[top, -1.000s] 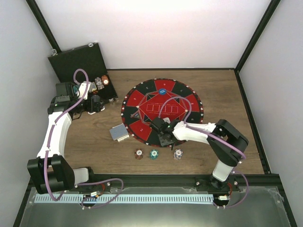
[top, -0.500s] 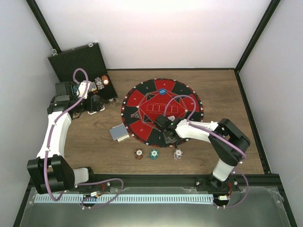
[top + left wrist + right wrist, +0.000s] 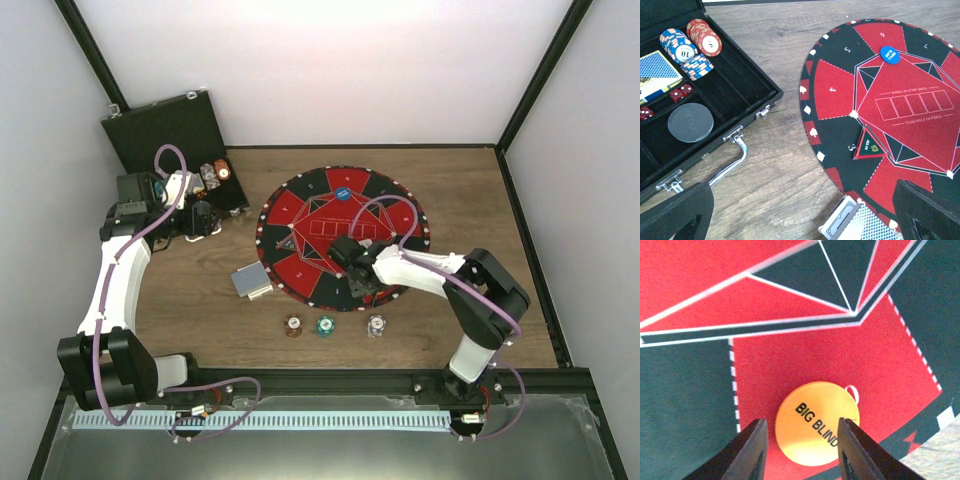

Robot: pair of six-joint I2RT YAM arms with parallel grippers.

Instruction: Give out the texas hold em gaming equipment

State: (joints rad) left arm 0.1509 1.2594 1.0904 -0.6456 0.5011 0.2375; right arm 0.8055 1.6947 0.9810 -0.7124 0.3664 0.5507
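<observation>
My right gripper (image 3: 801, 435) is open low over the near edge of the round red-and-black mat (image 3: 300, 215). Its fingers stand on either side of an orange "BIG BLIND" disc (image 3: 817, 422), which lies flat on a red segment. A blue disc (image 3: 344, 194) lies on the far part of the mat and also shows in the left wrist view (image 3: 890, 54). Brown (image 3: 293, 325), teal (image 3: 325, 324) and white-blue (image 3: 376, 324) chip stacks sit on the table in front of the mat. The card deck (image 3: 252, 281) lies at the mat's left edge. My left gripper (image 3: 205, 218) is open and empty beside the case.
The black hinged case (image 3: 170, 135) stands open at the back left, holding more chip stacks (image 3: 690, 42), cards, red dice and a grey disc (image 3: 690, 122). A triangular "ALL IN" marker (image 3: 870, 144) lies on the mat. Walls close in the table on three sides.
My right gripper has moved a little to the right along the mat's near edge. The left arm, chips and deck have not moved.
</observation>
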